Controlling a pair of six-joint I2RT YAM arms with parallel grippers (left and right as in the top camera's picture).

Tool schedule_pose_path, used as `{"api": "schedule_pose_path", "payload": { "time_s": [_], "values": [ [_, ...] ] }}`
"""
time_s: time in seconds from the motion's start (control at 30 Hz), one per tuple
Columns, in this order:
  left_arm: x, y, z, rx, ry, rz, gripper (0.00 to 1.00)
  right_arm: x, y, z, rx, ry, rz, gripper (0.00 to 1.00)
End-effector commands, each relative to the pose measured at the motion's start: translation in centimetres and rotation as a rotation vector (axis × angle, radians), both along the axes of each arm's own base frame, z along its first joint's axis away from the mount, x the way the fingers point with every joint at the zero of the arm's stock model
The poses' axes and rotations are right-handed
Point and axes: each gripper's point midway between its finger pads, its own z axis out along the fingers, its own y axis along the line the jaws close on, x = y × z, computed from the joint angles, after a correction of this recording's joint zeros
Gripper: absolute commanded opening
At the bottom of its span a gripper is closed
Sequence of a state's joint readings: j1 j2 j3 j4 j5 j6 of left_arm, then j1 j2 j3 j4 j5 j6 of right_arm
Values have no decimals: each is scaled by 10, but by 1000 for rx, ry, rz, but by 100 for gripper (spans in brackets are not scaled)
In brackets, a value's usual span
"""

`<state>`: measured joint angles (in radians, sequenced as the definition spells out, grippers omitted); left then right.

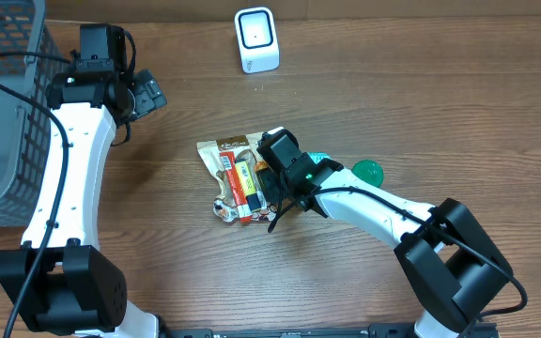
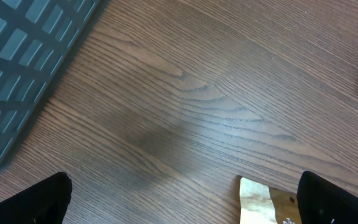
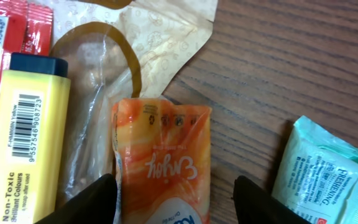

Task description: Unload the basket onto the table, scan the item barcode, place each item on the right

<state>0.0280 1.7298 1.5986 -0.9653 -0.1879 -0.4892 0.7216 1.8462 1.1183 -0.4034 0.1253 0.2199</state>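
Orange packet (image 3: 161, 162) lies in the item pile on the worktop (image 1: 393, 84), overlapping a beige bag (image 3: 160, 37). A yellow highlighter (image 3: 33, 130) is just beside it, with a teal wipes pack (image 3: 328, 168) on the other side. The right pincer (image 3: 176, 186) straddles the packet with its jaws apart (a gap shows on one side). The white scanner (image 1: 256, 38) is well apart. The left pincer (image 2: 188, 199) is spread wide and empty, near the grey basket (image 1: 3, 113).
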Motion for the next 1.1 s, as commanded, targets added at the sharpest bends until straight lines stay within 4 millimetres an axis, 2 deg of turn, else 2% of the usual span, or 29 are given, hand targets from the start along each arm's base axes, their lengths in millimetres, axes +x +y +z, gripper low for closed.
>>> {"api": "schedule_pose_path", "payload": {
  "time_s": [0.0,1.07],
  "values": [
    [0,2,6,12,-10,-14,100,9,0,9,-6,-40,-9,61],
    [0,2,6,12,-10,-14,100,-3,0,-13,0,29,-8,54]
  ]
}}
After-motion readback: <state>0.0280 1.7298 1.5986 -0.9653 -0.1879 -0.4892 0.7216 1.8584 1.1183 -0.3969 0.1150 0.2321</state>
